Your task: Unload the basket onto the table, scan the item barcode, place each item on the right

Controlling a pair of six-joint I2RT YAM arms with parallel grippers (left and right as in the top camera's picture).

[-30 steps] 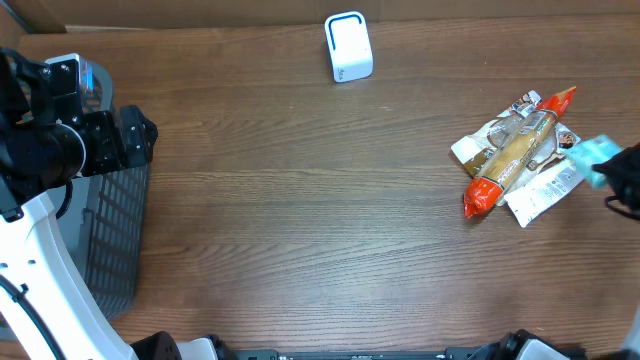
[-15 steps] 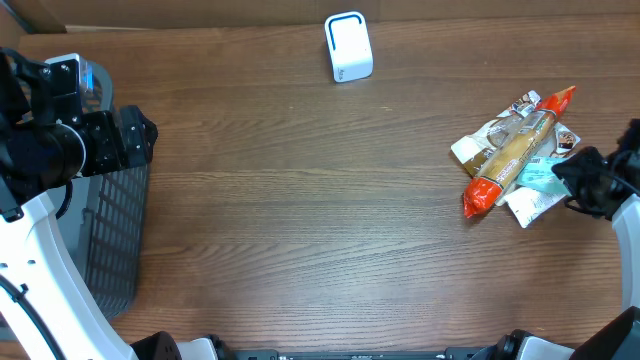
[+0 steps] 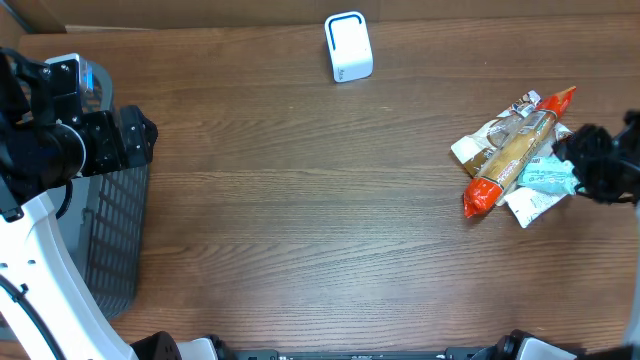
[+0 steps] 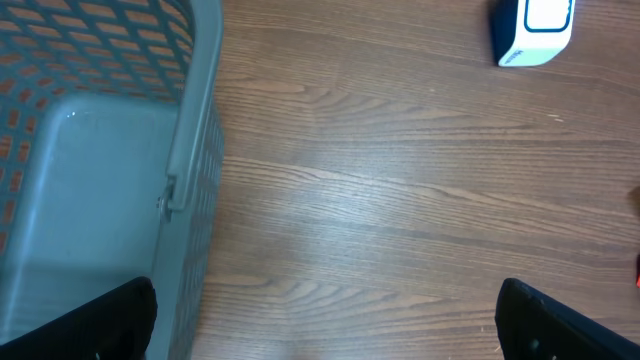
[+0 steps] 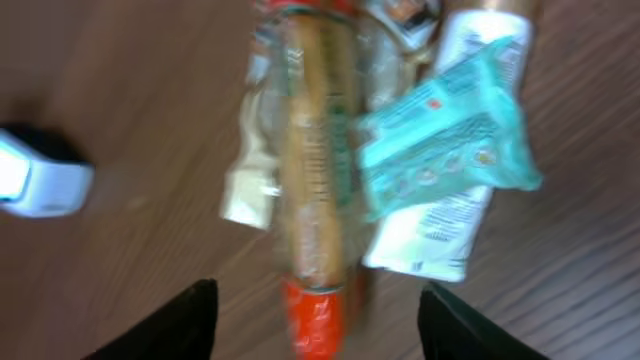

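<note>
Far left: grey basket [image 3: 110,230] sat at the table edge. Your left gripper [image 4: 325,325] hung above its rim, jaws fully apart, empty. White barcode scanner [image 3: 348,47] stood at the far edge, near centre. Right: snack pile with orange-tipped stick [image 3: 518,150], teal packet [image 3: 545,178] lying on a white pouch [image 3: 535,200]. Your right gripper [image 5: 318,310] hovered over the pile, jaws partly spread, gripping nothing.

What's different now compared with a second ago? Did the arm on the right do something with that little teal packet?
The right gripper brought the teal packet leftward from the table's right side onto the snack pile, then opened and let it go. The packet now lies beside the long orange stick. The left gripper, the basket and the white box stayed put.
</note>
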